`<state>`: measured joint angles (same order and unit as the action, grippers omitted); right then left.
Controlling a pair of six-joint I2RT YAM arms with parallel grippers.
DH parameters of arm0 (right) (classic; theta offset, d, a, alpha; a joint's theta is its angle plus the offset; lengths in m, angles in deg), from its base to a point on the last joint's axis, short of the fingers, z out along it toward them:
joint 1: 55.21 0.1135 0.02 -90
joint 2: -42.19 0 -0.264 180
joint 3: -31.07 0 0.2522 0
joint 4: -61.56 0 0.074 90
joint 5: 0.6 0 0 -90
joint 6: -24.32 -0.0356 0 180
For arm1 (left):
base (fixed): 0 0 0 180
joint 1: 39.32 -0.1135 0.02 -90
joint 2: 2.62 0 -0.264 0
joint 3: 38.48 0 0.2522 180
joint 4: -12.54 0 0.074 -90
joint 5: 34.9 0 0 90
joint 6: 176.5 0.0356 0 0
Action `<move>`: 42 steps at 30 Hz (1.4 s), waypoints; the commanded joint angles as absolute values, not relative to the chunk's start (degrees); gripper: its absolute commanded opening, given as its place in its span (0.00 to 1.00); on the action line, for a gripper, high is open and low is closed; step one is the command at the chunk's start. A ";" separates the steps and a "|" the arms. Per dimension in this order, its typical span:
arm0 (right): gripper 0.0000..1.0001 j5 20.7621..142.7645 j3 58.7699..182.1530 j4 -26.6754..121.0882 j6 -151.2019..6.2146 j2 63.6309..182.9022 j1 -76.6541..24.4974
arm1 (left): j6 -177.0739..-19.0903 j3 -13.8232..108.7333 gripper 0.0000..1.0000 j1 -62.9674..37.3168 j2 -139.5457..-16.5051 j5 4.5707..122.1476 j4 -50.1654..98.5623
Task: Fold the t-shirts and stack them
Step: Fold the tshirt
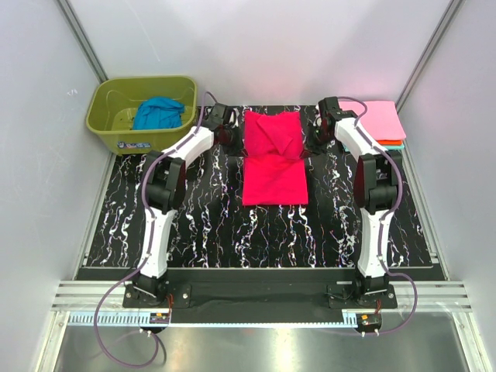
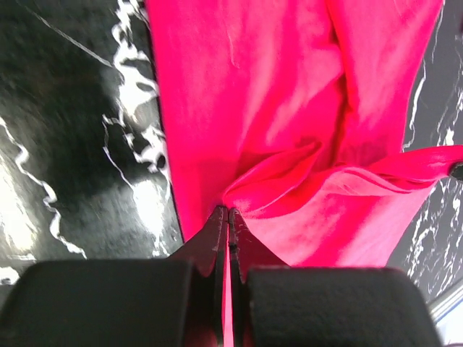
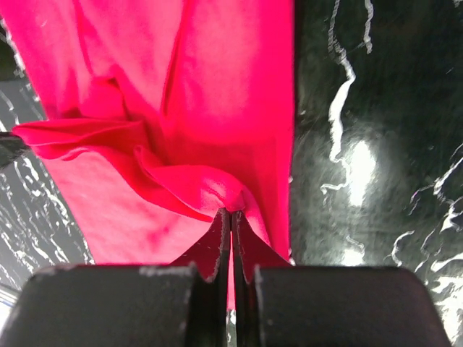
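My left end effector [image 2: 228,211] is clamped on the left edge of the crimson-red t-shirt [image 1: 273,159], and my right end effector [image 3: 231,213] pinches its right edge, both at the bunched far half. The shirt lies on the marbled surface [image 1: 209,225]. Left of it, a blue t-shirt [image 1: 159,112] sits in the olive-green tub [image 1: 105,124]. Right of it lies the folded light pink t-shirt [image 1: 381,118].

crimson-red t-shirt [image 1: 273,159]: soft cloth, matt, creased | tabletop [image 1: 209,225]: black, white-veined, smooth, glossy, throwing glare | tub [image 1: 101,116]: olive plastic, smooth, slight shine | left gripper [image 2: 228,211]: matt black, plastic-looking | front rail [image 1: 434,296]: bare metal
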<state>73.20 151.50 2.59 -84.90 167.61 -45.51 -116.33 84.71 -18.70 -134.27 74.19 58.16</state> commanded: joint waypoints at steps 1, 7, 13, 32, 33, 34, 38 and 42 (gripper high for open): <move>0.00 71.91 155.39 2.45 -83.52 169.53 -46.77 | -116.03 89.28 0.00 -19.55 -136.12 75.14 57.50; 0.06 70.24 159.52 2.28 -82.47 172.52 -46.94 | -116.03 92.79 0.00 -20.16 -138.85 75.31 57.42; 0.25 68.75 164.79 1.31 -82.03 174.99 -47.12 | -115.60 92.09 0.18 -20.17 -135.96 73.12 57.33; 0.52 67.79 128.16 3.76 -80.44 150.83 -47.03 | -114.10 56.77 0.47 -12.61 -108.80 72.86 51.71; 0.51 67.26 127.02 4.20 -80.62 150.30 -47.03 | -114.01 55.72 0.47 -12.26 -108.27 72.42 51.27; 0.51 67.17 126.05 4.90 -80.62 149.94 -47.03 | -114.01 54.57 0.47 -12.17 -108.00 72.33 51.00; 0.51 66.21 121.56 6.58 -80.97 148.27 -47.03 | -114.01 49.21 0.47 -10.94 -107.82 72.15 48.98; 0.51 65.32 117.52 9.65 -82.29 147.30 -47.03 | -114.45 46.48 0.47 -10.67 -108.52 72.32 47.23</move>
